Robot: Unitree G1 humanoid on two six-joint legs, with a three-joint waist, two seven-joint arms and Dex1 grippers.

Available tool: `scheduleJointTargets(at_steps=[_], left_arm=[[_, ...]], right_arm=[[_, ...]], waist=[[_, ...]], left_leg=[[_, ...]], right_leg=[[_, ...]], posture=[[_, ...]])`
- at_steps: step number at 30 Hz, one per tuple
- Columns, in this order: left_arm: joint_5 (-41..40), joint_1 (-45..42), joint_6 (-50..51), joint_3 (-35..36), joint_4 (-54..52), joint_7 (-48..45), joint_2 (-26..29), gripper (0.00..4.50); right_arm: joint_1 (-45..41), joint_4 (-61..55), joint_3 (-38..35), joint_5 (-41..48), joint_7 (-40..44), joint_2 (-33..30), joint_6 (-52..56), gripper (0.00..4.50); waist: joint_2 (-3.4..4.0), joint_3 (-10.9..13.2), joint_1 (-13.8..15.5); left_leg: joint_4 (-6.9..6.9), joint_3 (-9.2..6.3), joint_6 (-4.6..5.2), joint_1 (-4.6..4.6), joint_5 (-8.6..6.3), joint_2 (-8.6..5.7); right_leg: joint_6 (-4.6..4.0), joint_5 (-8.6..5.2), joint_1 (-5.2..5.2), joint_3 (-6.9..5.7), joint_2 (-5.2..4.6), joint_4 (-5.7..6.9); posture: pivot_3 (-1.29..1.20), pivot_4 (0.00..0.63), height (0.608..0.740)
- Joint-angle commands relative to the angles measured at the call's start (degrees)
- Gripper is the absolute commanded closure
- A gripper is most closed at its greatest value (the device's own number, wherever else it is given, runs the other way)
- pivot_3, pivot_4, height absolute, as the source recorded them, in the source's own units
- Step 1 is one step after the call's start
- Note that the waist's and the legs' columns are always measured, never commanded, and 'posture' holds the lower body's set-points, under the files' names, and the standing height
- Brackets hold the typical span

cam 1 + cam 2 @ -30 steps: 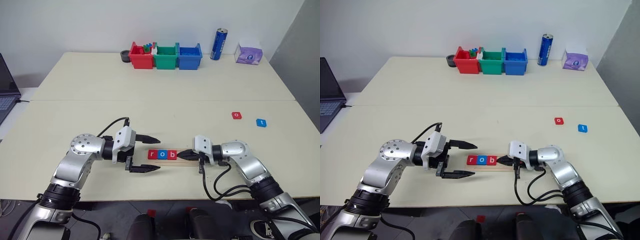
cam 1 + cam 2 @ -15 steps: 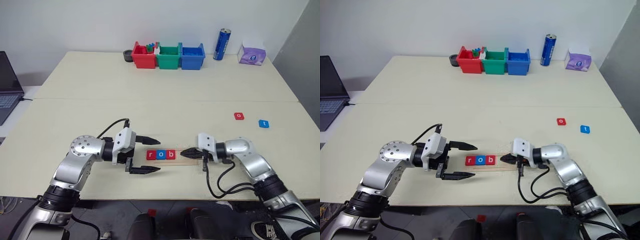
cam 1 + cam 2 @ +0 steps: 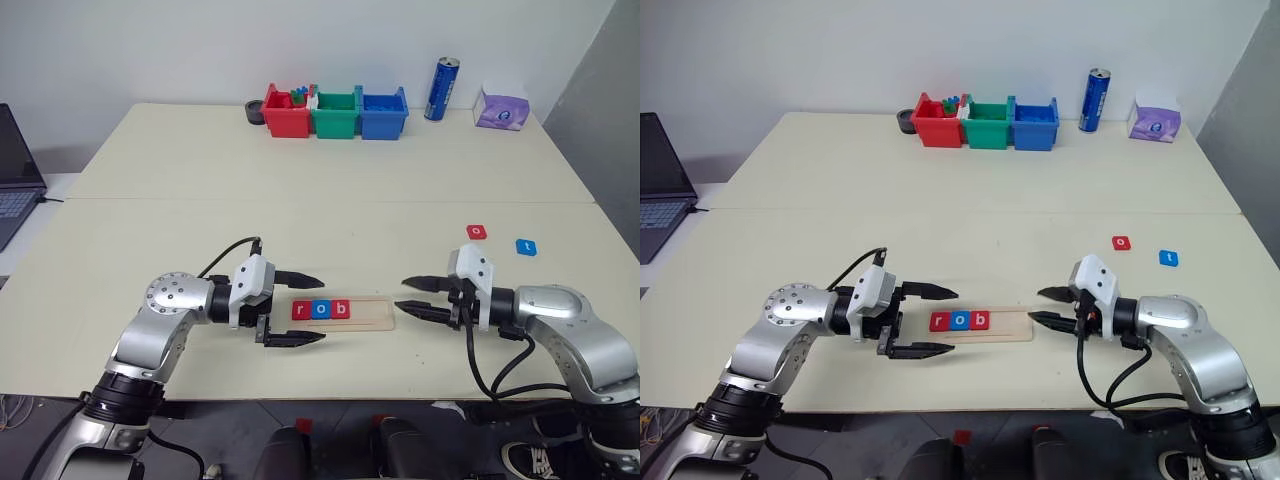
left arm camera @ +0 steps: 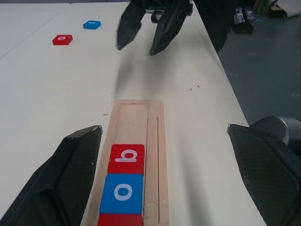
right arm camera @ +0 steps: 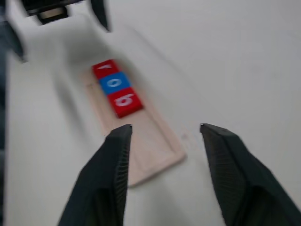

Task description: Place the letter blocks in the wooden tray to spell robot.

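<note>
The wooden tray [image 3: 345, 311] lies lengthwise left to right near the table's front edge [image 3: 330, 398], holding red r [image 3: 300, 310], blue o [image 3: 320, 309] and red b [image 3: 341, 309] at its left end; the right half looks bare. Bare tabletop surrounds it. The left gripper [image 3: 301, 308] hovers at the left end, the right gripper [image 3: 409, 297] just off the right end; both point inward, fingers spread, empty. A red o tile [image 3: 477, 232] and blue t tile [image 3: 526, 246] lie apart, right.

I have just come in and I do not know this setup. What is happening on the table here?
A two-armed robot is spelling a word with letter blocks in a wooden tray. Three blocks, r, o and b, sit in the tray. A red o block and a blue t block lie loose on the table. The left gripper and the right gripper are open and empty, one at each end of the tray.
</note>
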Motion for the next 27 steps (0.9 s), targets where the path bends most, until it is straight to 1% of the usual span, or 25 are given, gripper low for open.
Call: scheduleJointTargets(at_steps=[1,3,6,9,16,21,27], left_arm=[[-0.4,-1.1,0.1,-0.4,-1.8,1.2,-1.4,0.0],[-0.3,-1.9,0.2,-0.7,-1.3,1.8,-2.5,0.0],[0.2,-3.4,-0.1,-1.3,-0.2,2.7,-4.4,0.0],[0.6,-4.7,-0.2,-1.9,0.6,3.3,-5.8,0.0],[0.9,-5.8,-1.0,-2.1,1.9,2.4,-6.2,0.0],[1.0,-5.9,-1.3,-1.7,2.1,2.0,-5.8,0.0],[1.2,-5.3,-1.5,-1.6,1.6,1.8,-5.0,0.0]], right_arm=[[-1.1,-1.0,-5.0,-3.0,-13.2,4.2,2.5,0.66],[-1.7,0.7,-6.1,-6.8,-20.7,7.0,2.2,0.03],[-3.2,5.0,-6.7,-11.9,-29.4,10.1,0.1,0.03],[-5.9,12.0,-7.2,-15.5,-34.1,10.4,-3.7,0.03],[-15.0,29.4,-10.1,-14.6,-36.5,10.9,-8.3,0.03],[-19.8,39.1,-11.4,-13.2,-35.3,11.5,-11.1,0.03],[-24.4,50.3,-11.0,-13.4,-34.2,10.7,-15.9,0.03]], waist=[[0.0,0.0,-0.1],[0.0,0.0,-0.1],[0.0,0.0,-0.1],[0.0,0.0,-0.1],[0.01,0.0,-0.3],[0.01,0.0,-0.3],[0.01,0.0,-0.3]], left_leg=[[0.0,0.01,0.0,0.01,0.0,0.0],[0.0,0.0,-0.01,0.0,0.0,0.01],[0.0,0.01,-0.01,0.0,0.0,-0.01],[0.0,0.06,-0.01,0.01,0.01,-0.05],[-0.07,0.09,-0.01,0.02,0.01,0.01],[-0.07,0.1,-0.01,0.0,0.01,0.01],[-0.07,0.14,-0.01,-0.01,0.01,0.01]], right_leg=[[0.0,0.0,-0.01,0.02,0.0,0.01],[0.0,0.0,-0.01,0.02,0.02,0.02],[0.0,0.0,-0.02,0.02,0.02,0.02],[0.0,0.0,-0.02,0.06,0.01,0.01],[-0.01,0.0,-0.05,0.09,0.07,-0.02],[-0.01,0.01,-0.05,0.1,0.05,-0.04],[-0.01,0.01,-0.05,0.11,0.02,-0.05]], posture=[[0.0,0.15,0.74],[0.0,0.15,0.74],[0.0,0.15,0.74],[0.0,0.15,0.74],[0.0,0.15,0.74],[0.0,0.15,0.74],[0.0,0.15,0.74]])
